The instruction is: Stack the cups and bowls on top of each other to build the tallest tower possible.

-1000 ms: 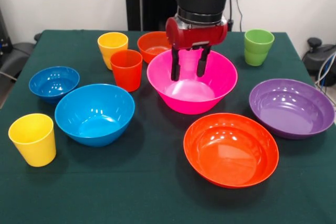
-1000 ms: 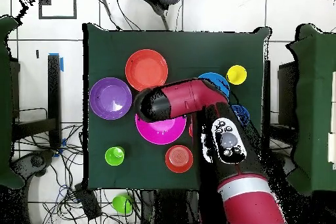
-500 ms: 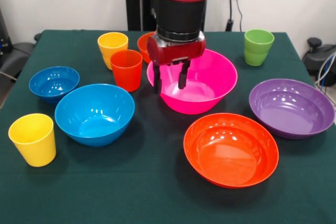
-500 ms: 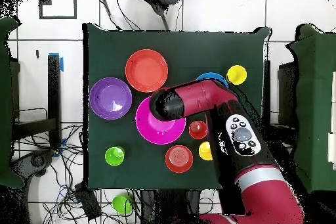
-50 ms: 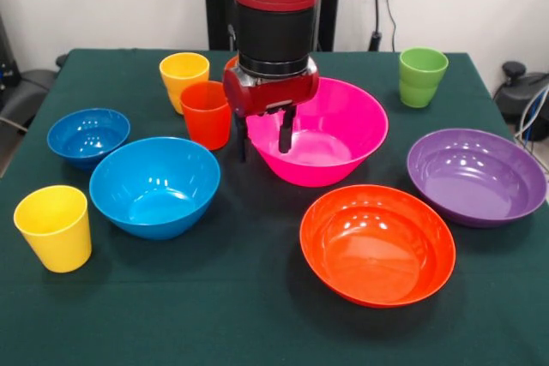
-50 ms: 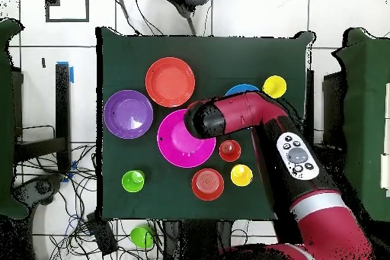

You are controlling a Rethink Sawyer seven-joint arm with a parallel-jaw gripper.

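My gripper (image 5: 262, 145) is open and empty. It straddles the left rim of the large pink bowl (image 5: 330, 139), one finger inside and one outside. The orange-red cup (image 5: 206, 116) stands just left of it, with a yellow cup (image 5: 184, 75) behind. The medium blue bowl (image 5: 154, 186), the small blue bowl (image 5: 87, 135) and another yellow cup (image 5: 54, 227) are at the left. The wide orange bowl (image 5: 377, 246) and the purple bowl (image 5: 476, 176) sit at the right, the green cup (image 5: 422, 76) behind them. My arm hides the small orange bowl (image 6: 208, 184) from the front. Every piece stands on its own.
A dark green cloth (image 5: 257, 323) covers the table. From above, my arm (image 6: 251, 116) reaches across the medium blue bowl (image 6: 242, 89) and covers part of it. Cables and a green object (image 6: 142, 235) lie on the floor beside the table.
My gripper has moved from over the middle of the pink bowl to its left rim as seen from the front. It stays open and empty. No cup or bowl has shifted.
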